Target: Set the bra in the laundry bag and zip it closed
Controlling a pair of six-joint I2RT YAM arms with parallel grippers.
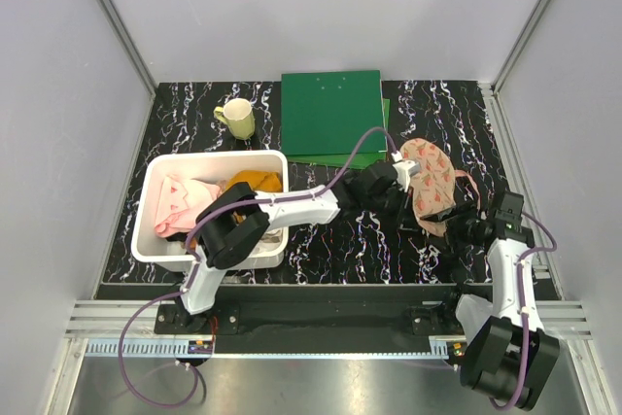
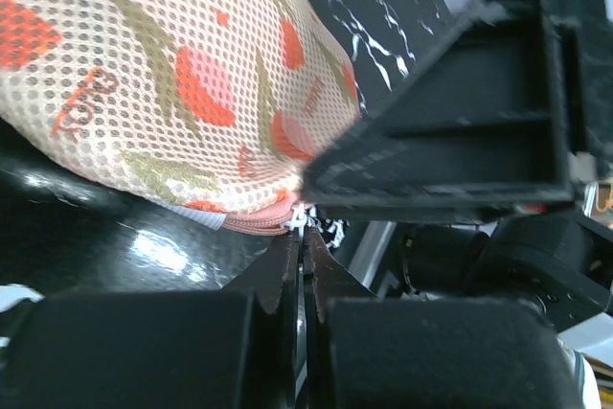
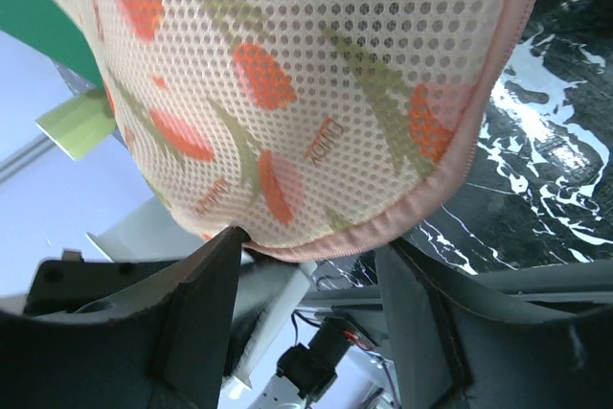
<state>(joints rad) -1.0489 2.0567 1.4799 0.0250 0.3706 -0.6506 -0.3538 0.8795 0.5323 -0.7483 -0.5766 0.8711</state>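
The laundry bag (image 1: 432, 182) lies at the right centre of the table, cream mesh with red and green motifs and a pink zipper edge. My left gripper (image 1: 406, 170) reaches across to its left edge. In the left wrist view the left gripper (image 2: 300, 227) is shut on the small white zipper pull (image 2: 299, 219) at the bag (image 2: 163, 74) rim. My right gripper (image 1: 457, 230) is at the bag's near right side. In the right wrist view the right gripper (image 3: 306, 241) stands open, with the bag (image 3: 306, 74) and its rim just above the fingertips. The bra is hidden.
A white bin (image 1: 155, 177) at the left holds a pale pink cloth (image 1: 180, 203) and an orange garment (image 1: 255, 182). A green cup (image 1: 236, 118) and a green folder (image 1: 330, 112) stand at the back. Grey walls close in both sides.
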